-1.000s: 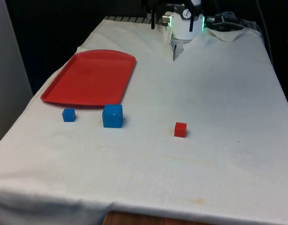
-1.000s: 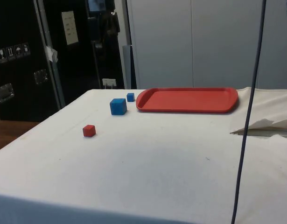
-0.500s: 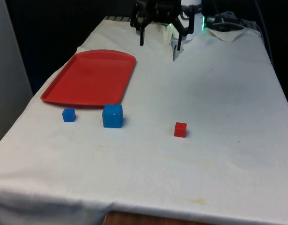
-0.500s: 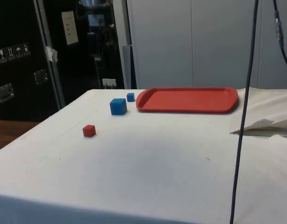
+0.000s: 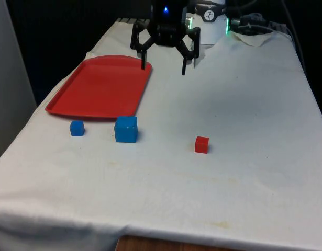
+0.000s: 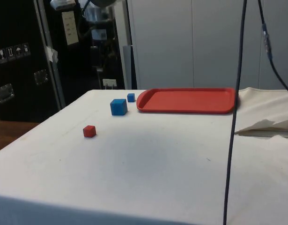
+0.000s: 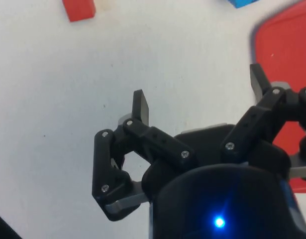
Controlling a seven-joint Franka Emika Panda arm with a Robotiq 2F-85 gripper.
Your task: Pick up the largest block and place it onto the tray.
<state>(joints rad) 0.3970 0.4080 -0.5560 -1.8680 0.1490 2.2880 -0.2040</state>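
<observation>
The largest block, a blue cube [image 5: 125, 129] [image 6: 118, 107], rests on the white cloth just in front of the red tray [image 5: 100, 86] [image 6: 188, 100]. My gripper [image 5: 163, 67] [image 7: 198, 92] hangs open and empty above the table, beside the tray's far corner and well behind the blue cube. One fingertip [image 5: 143, 65] is over the tray's edge, the other [image 5: 184, 70] over bare cloth. In the wrist view the blue cube's corner [image 7: 242, 2] lies ahead of the fingers and the tray to the right.
A small blue block [image 5: 76, 128] [image 6: 130, 97] sits at the front view's left of the big cube. A small red block [image 5: 201, 144] [image 6: 89, 131] [image 7: 79, 9] lies to its right. A dark cable [image 6: 232, 117] hangs down in the side view.
The gripper has come forward from the table's far end and lower, toward the tray's far corner, with its fingers spread. The blocks and the tray have not moved.
</observation>
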